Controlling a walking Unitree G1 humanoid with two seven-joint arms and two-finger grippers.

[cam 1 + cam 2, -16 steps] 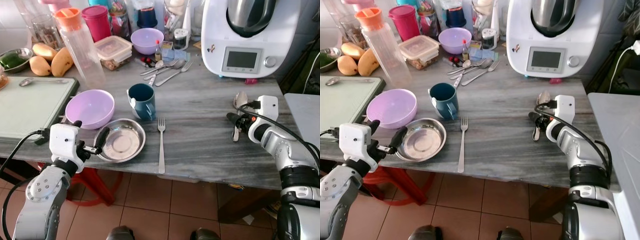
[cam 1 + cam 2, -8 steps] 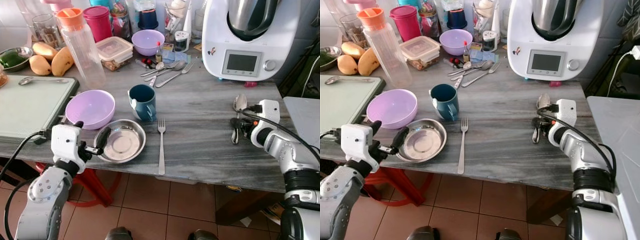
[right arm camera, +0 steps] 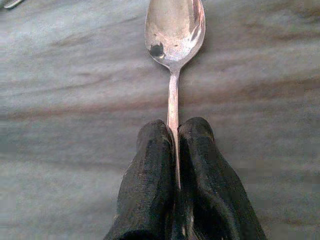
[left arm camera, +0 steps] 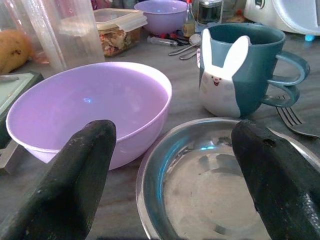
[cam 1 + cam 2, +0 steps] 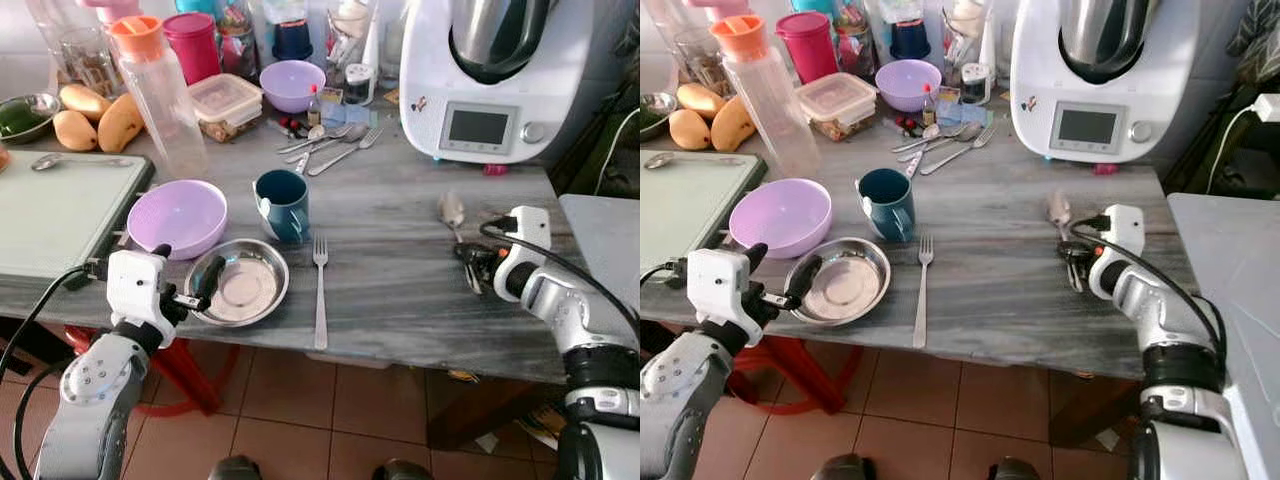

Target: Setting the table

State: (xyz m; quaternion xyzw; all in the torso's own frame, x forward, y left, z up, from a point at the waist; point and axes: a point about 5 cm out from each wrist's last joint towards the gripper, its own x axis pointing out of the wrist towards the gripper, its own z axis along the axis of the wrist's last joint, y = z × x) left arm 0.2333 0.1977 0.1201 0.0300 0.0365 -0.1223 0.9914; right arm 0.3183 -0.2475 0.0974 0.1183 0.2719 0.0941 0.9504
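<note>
Grey marbled tabletop (image 5: pixel 400 290) half laid for a meal
Steel plate (image 5: pixel 238 282), purple bowl (image 5: pixel 178 217) and teal mug (image 5: pixel 283 204) stand empty; left pincer (image 5: pixel 180 287) gapes wide around the plate's rim; right pincer (image 3: pixel 175 145) clamps a spoon (image 3: pixel 174 37) lying flat on the tabletop's right side.

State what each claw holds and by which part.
The right claw pinches the spoon by its handle, bowl pointing away from it. The left claw is open at the steel plate, holding nothing.

My arms are ribbed silver with white wrist boxes, black cables, and black-fingered pincers: left pincer (image 5: pixel 185 296), right pincer (image 5: pixel 470 262).
</note>
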